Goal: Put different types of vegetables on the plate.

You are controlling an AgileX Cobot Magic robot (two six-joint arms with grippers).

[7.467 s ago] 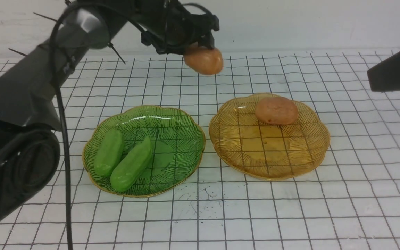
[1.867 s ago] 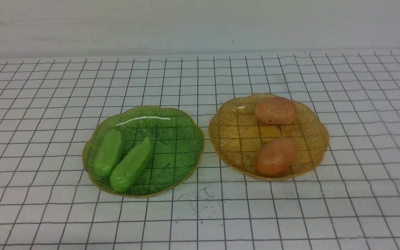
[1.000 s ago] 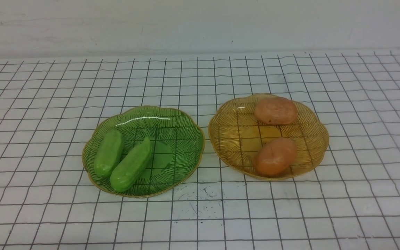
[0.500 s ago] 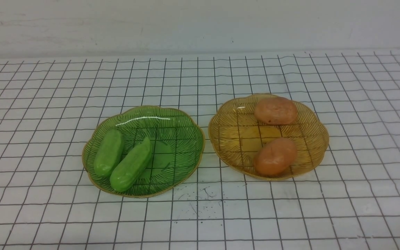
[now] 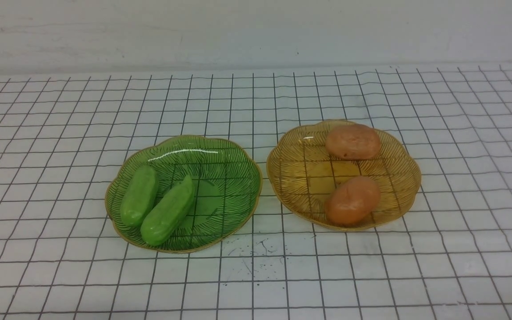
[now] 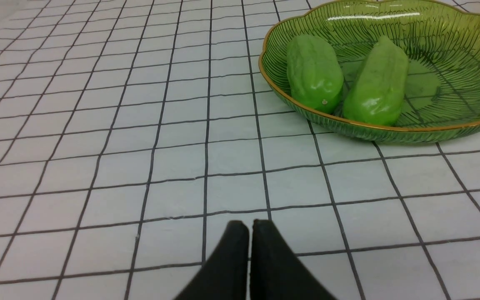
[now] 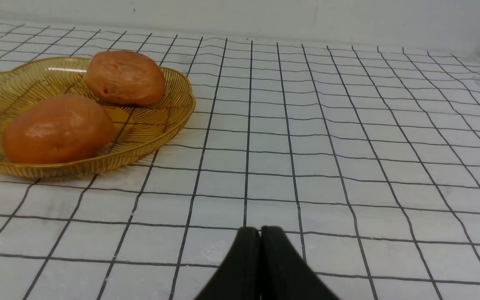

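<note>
Two light-green cucumber pieces (image 5: 139, 195) (image 5: 168, 210) lie side by side in the green glass plate (image 5: 234, 164), also seen as cucumber pieces (image 6: 314, 73) (image 6: 376, 83) in the left wrist view. Two orange-brown potatoes (image 5: 353, 141) (image 5: 352, 200) lie in the amber glass plate (image 5: 300, 160), one at its far side, one at its near rim. Both arms are out of the front view. My left gripper (image 6: 250, 225) is shut and empty over the mat, short of the green plate (image 6: 452, 37). My right gripper (image 7: 260, 230) is shut and empty, to the side of the amber plate (image 7: 161, 121).
A white mat with a black grid (image 5: 256, 275) covers the table. A pale wall (image 5: 256, 31) runs along the far edge. Small dark specks (image 5: 256, 249) mark the mat in front of the green plate.
None within the last two seconds. Earlier the left arm held a potato above the table; that potato now lies in the amber plate and both arms have left the front view.
</note>
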